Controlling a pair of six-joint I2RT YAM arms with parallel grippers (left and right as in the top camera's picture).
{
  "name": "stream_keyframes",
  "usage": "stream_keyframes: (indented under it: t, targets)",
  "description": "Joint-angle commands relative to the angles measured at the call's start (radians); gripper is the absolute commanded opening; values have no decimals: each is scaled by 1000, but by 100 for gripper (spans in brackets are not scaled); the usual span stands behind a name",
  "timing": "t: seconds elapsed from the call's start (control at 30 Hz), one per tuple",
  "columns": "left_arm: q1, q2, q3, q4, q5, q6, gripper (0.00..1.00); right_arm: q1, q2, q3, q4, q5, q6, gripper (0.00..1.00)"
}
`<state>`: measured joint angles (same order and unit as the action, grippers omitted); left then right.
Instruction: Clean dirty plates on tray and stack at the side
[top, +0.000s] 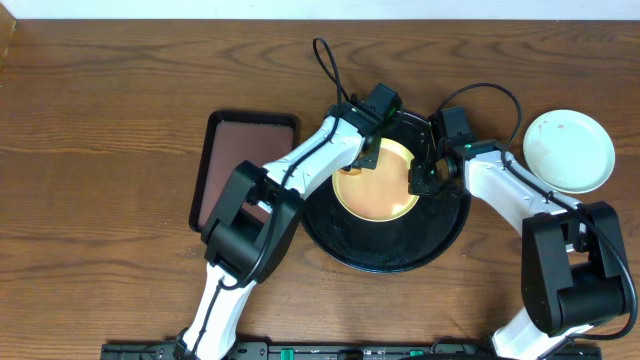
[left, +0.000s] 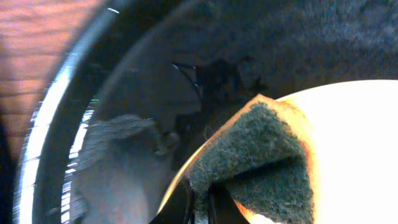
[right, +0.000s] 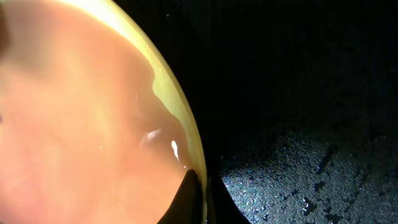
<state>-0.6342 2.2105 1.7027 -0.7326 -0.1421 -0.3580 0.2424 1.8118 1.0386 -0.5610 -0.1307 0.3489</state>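
Inside the black tray (top: 400, 250), the left gripper (top: 366, 158) clamps a sponge (left: 261, 149) onto the yellow plate (top: 378, 195) while the right gripper (top: 420, 186) pinches shut on its far rim; a mint plate (top: 568, 150) lies right of the tray.

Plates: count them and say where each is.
2. A yellow plate sits on the black tray; a pale plate sits on the table at right. Another may hide beneath it.

Yellow plate (right: 87, 124) cut off (left, top); tray (left: 46, 137) rim blurred.

Overhead top-down, wrist cameras close, sharing tray (top: 392, 250)
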Motion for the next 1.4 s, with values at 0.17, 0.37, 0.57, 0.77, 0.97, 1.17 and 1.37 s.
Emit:
stream_keyframes:
  t: [0.17,0.37,0.57,0.77,0.97,1.17,1.37]
  targets:
    - [99,-293,12,-48,-23,-23,7,1,32,-23,-29,71,-11,1]
    - [214,-416,12,-255,73,-48,7,2,32,-23,-21,69,-63,1]
    - [353,-417,-65,-412,106,-50,7,2,32,-23,14,-47,-192,1]
    - [432,-417,-325,-247,161,-43,7,2,32,-23,45,-85,-216,1]
    - [473,-422,-368,-213,162,-39,25,2,32,-23,61,-85,-216,1]
    - [531,-478,-290,-312,277,-39,75,1,32,-20,73,-94,-216,1]
    - [624,-635,-257,-386,291,-21,78,4,-7,98,13,-157,-220,1]
